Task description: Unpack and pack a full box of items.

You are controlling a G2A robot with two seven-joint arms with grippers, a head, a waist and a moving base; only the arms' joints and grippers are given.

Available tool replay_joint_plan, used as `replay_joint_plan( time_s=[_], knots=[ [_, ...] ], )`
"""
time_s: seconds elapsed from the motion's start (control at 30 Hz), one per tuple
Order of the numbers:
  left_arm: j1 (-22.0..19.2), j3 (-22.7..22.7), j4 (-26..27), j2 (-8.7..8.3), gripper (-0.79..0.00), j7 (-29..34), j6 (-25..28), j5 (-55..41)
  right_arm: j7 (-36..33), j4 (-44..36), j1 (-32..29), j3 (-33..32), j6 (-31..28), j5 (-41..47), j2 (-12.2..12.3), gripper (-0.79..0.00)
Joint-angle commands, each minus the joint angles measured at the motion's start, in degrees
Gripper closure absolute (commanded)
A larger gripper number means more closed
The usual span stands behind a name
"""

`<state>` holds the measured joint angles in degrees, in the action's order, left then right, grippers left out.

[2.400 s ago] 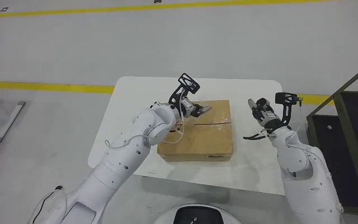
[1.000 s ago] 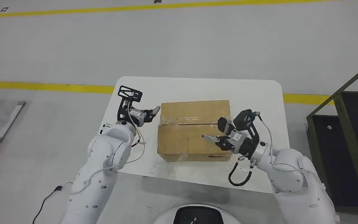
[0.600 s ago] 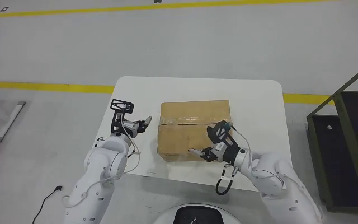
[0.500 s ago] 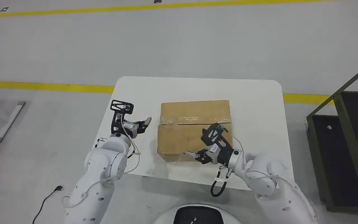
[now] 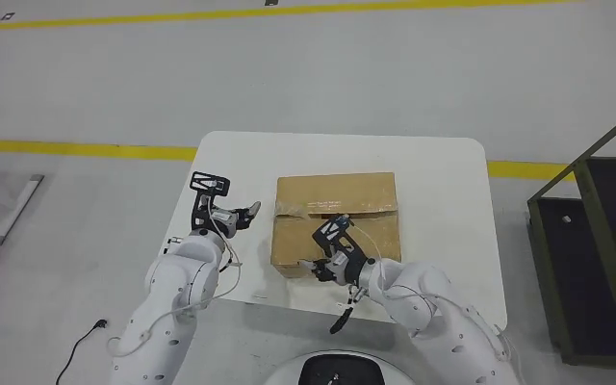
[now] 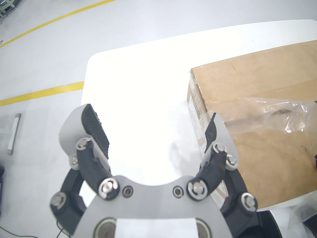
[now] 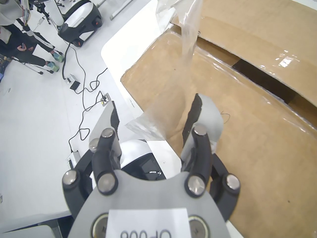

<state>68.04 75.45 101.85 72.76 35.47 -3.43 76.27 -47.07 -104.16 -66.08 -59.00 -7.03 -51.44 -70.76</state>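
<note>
Sitting mid-table, the box (image 5: 371, 197) has its clear tape (image 7: 188, 38) partly peeled up from the top seam.
The tape's loose end stands off the box's left end and hangs between the spread fingers of the right gripper (image 7: 154, 110), which is released and hovers over the box's near left corner; a dark gap shows between the top flaps. The left gripper (image 6: 149, 115), also released, hangs over the table (image 5: 433, 164) just beside the box's left side.

The flaps (image 7: 247, 25) conceal contents of the box (image 5: 289, 245).
</note>
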Motion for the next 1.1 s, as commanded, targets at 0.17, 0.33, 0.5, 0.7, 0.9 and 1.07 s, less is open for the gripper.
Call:
replay_joint_plan(
  time_s=[0.17,0.33,0.5,0.7,0.9,1.07],
  knots=[
    [0.0,0.0,0.0,0.0,-0.785,0.0,0.0,0.0,-0.25,-0.65,2.06,0.33,2.19,-6.37,-0.01,0.0],
    [0.0,0.0,0.0,0.0,-0.785,0.0,0.0,0.0,2.16,-4.71,1.89,-0.38,0.37,-18.67,0.69,0.0],
    [0.0,0.0,0.0,0.0,-0.785,0.0,0.0,0.0,7.34,-6.79,1.69,0.08,-3.44,-35.61,1.5,0.0],
    [0.0,0.0,0.0,0.0,-0.785,0.0,0.0,0.0,18.36,-3.88,1.04,1.85,-5.66,-55.61,2.31,0.0],
    [0.0,0.0,0.0,0.0,-0.785,0.0,0.0,0.0,20.54,-3.13,0.33,1.95,-4.94,-58.1,2.38,0.0],
    [0.0,0.0,0.0,0.0,-0.785,0.0,0.0,0.0,20.54,-3.13,0.33,1.95,-4.94,-58.1,2.38,0.0]
  ],
)
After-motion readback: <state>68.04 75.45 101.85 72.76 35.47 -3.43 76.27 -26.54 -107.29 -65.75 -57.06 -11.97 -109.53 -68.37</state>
